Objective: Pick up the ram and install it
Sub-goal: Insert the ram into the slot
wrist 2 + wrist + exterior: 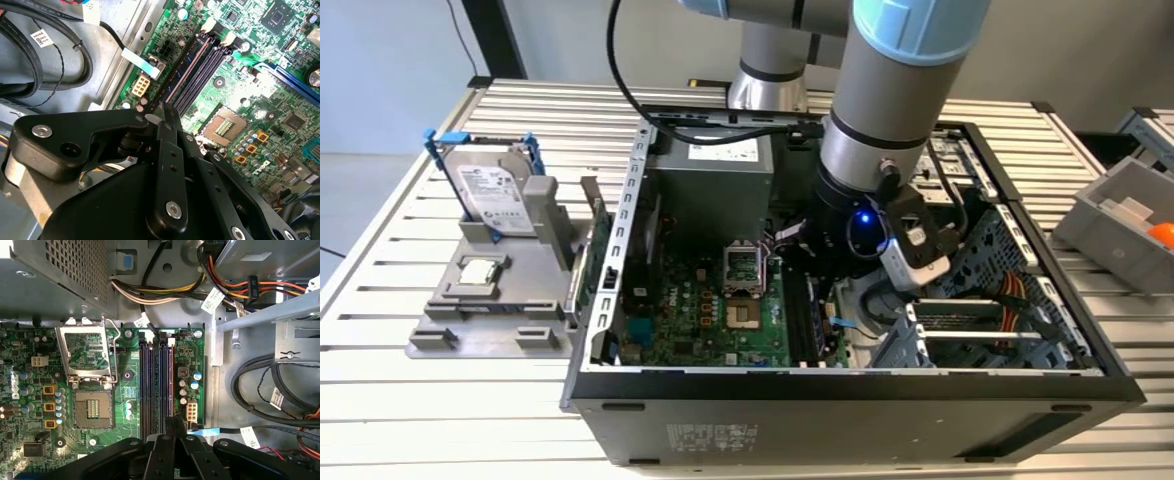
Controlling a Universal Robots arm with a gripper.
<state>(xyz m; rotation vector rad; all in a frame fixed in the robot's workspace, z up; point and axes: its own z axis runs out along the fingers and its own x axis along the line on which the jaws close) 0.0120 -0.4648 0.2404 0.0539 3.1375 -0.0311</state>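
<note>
Exterior view first: the arm reaches down into the open computer case [854, 385] on the slatted surface [454, 400]. Its wrist hangs over the memory-slot side of the green motherboard [707, 310]. The arm's own bulk hides the end effector's tip from this angle.

On to the first wrist view, and there's the ram [170, 385], a thin stick standing on edge in the outermost black slot, the one nearest the board's edge. Its long axis runs parallel to the neighbouring slots. One end points toward the power cables at the case wall, and the other runs straight into the end effector [175, 426]. The fingers are drawn together, pinching that near end.

The second wrist view has the same stick [182, 72], showing as a dark strip with a reddish line along it. It meets the end effector [167, 112] at the narrow tip. The black linkage covers the ram's near end, so I can't make out how deep it sits there.

The open CPU socket [92, 410] lies beside the slots. Off on the exterior view's left, the hard drive [494, 190] stands in its blue frame, with the small CPU chip [480, 270] just in front.
</note>
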